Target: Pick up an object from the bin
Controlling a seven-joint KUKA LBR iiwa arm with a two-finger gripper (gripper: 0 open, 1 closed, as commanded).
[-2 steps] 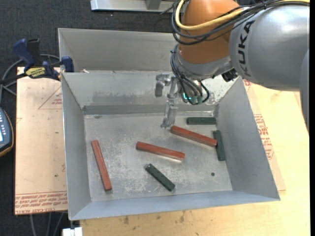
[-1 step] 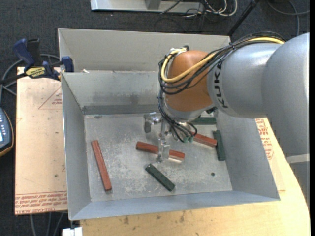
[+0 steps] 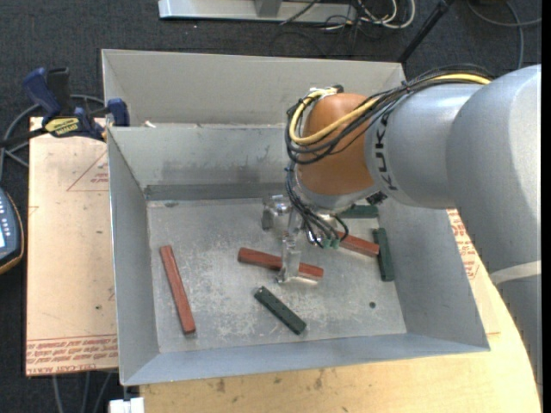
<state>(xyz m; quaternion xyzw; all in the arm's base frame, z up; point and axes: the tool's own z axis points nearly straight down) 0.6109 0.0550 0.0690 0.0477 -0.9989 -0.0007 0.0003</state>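
My gripper (image 3: pixel 290 268) is down at the bin floor near the middle, right at a flat red bar (image 3: pixel 258 257) that lies almost level, running left to right. The gripper's tip meets the bar about two thirds along its length and hides that part. A short dark green bar (image 3: pixel 280 310) lies slantwise just in front of it, apart from the red one. To the right, partly under the arm's cables, lie another red bar (image 3: pixel 362 247) and a dark green bar (image 3: pixel 384 255) side by side.
A long red bar (image 3: pixel 176 288) lies alone at the left of the floor, pointing toward the front wall. Another dark green piece (image 3: pixel 365 211) peeks out under the orange wrist cover at the right. The arm covers the bin's right rear.
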